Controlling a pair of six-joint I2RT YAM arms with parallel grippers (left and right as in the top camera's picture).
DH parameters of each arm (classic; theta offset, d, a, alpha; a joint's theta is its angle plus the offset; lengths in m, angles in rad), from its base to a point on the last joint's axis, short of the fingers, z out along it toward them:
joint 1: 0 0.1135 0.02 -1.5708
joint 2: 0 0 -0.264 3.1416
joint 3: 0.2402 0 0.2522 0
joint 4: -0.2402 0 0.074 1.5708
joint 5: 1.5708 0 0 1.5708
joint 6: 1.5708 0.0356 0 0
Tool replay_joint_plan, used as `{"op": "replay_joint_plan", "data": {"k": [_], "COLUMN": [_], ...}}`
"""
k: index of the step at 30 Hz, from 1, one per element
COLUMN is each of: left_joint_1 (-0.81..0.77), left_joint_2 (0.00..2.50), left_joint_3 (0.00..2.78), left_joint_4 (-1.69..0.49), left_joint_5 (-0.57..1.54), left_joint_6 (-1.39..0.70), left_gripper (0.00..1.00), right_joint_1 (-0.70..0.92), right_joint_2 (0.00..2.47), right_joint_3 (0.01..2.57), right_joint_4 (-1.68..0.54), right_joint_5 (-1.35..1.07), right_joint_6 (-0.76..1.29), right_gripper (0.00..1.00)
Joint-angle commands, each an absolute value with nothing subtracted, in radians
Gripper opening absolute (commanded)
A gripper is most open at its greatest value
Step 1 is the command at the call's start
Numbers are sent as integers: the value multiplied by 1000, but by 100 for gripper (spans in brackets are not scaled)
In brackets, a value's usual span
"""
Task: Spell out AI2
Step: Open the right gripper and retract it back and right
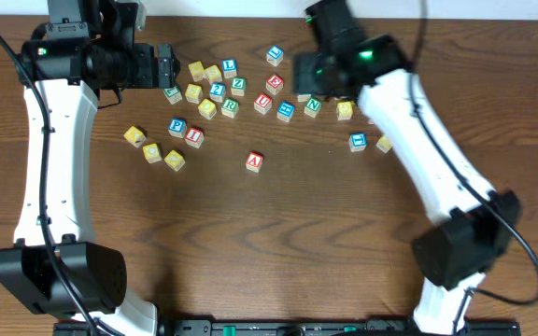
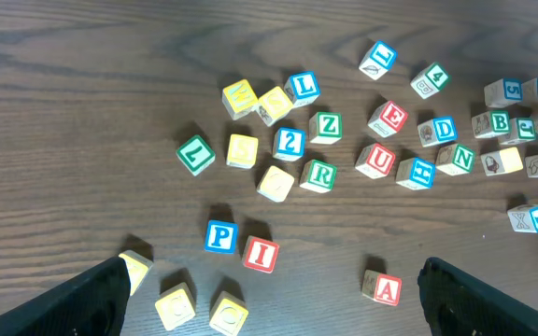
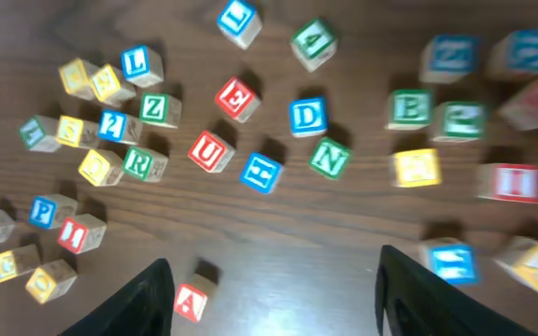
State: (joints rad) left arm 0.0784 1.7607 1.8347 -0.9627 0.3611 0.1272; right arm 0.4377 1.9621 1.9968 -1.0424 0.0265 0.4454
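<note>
I'm seeing L gripper & R gripper hanging released, empty; overhead, A cube lying 4 o'clock off I cube.

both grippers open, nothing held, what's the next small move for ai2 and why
Probably lower the left gripper onto the I cube. The A cube already lies alone, apart from the others, so it can anchor the word, and the I lies on the left arm's side. The P cube sits close beside the I, so approach with care.
</note>
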Motion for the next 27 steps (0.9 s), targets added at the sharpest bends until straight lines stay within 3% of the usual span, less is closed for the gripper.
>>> {"op": "replay_joint_plan", "data": {"k": [1, 14, 17, 23, 27], "left_joint_1": [82, 82, 71, -59, -122], "left_joint_2": [1762, 1761, 1765, 1818, 1871], "left_joint_3": [1863, 1863, 1863, 1863, 1863], "left_joint_4": [-964, -957, -953, -989, -992], "left_joint_5": [367, 387, 393, 228, 132], "left_joint_6": [121, 25, 24, 20, -39], "left_gripper": [98, 98, 56, 42, 42], "right_joint_1": [406, 255, 238, 233, 234], "right_joint_2": [1950, 1946, 1946, 1946, 1946], "right_joint_3": [2003, 2003, 2003, 2003, 2003], "right_joint_4": [-1091, -1265, -1271, -1269, -1275], "right_joint_5": [15, -15, -15, -10, -10], "right_joint_6": [371, 327, 327, 313, 313], "right_gripper": [68, 72, 74, 75, 75]}}
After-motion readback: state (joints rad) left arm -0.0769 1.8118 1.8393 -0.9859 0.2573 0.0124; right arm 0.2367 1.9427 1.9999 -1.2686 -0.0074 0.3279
